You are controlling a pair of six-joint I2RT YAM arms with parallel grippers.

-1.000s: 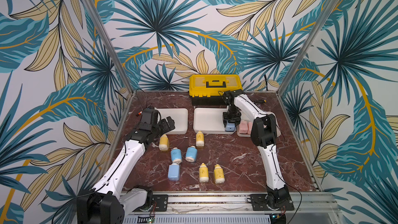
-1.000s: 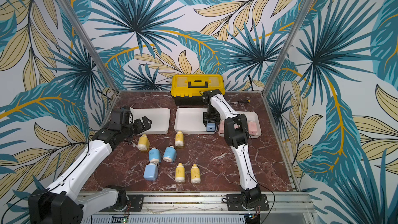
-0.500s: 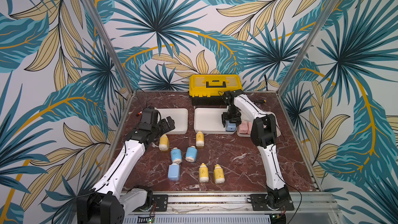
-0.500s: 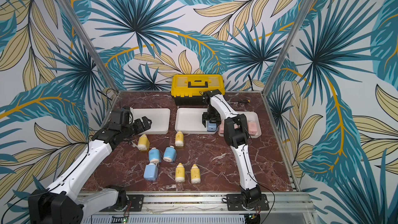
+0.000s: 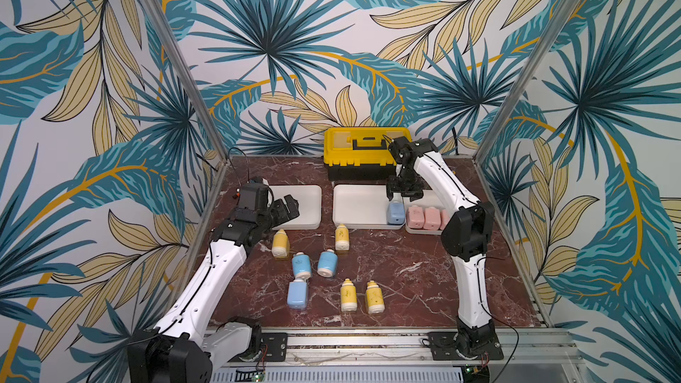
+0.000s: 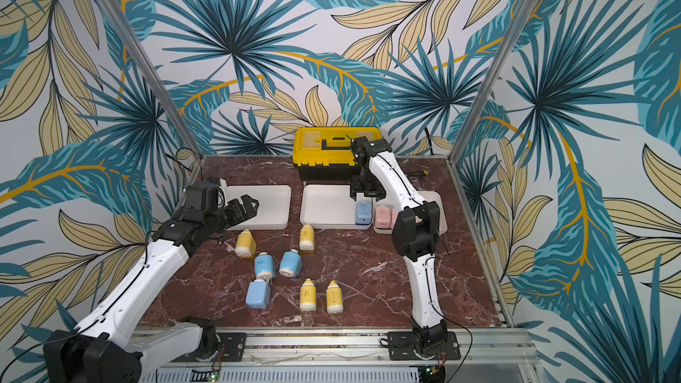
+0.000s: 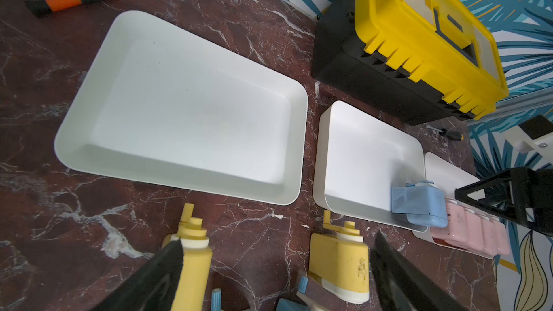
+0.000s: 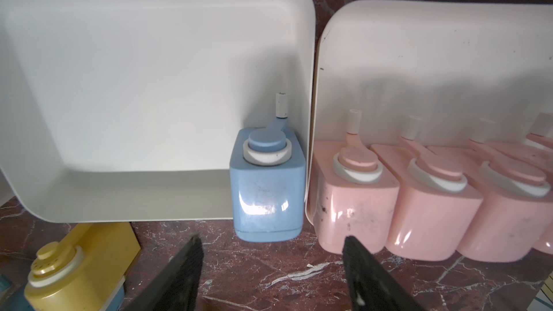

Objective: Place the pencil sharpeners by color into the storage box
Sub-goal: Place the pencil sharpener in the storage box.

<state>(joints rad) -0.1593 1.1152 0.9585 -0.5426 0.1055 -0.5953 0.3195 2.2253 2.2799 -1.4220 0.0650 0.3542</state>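
Sharpeners are going in by colour, and we've got the right gripper (image 5: 401, 197) poised above a blue sharpener (image 8: 267, 195). It sits in the near corner of the middle tray (image 5: 359, 202), tight to the wall beside the pink lot. The fingers (image 8: 185, 267) are parted and clear of the blue body, holding nothing. Next door, the pink sharpeners (image 8: 353, 198) line up in the right tray (image 8: 434, 55).

On our other side, the left gripper (image 5: 285, 211) hovers with its fingers spread wide and empty. It's at the near edge of the bare left tray (image 5: 298, 197), close above a yellow sharpener (image 5: 279, 246). Four yellow sharpeners (image 5: 348, 294) in all and three loose blue sharpeners (image 5: 327, 264) wait out on the surface (image 5: 405, 270).

We reckon these are light, hollow, hard plastic, and glossy enough to slip. So we'd pinch squarely across the flat sides of the boxy body and leave the cap and thin crank alone. That crank looks like the bit that would twist or snap.
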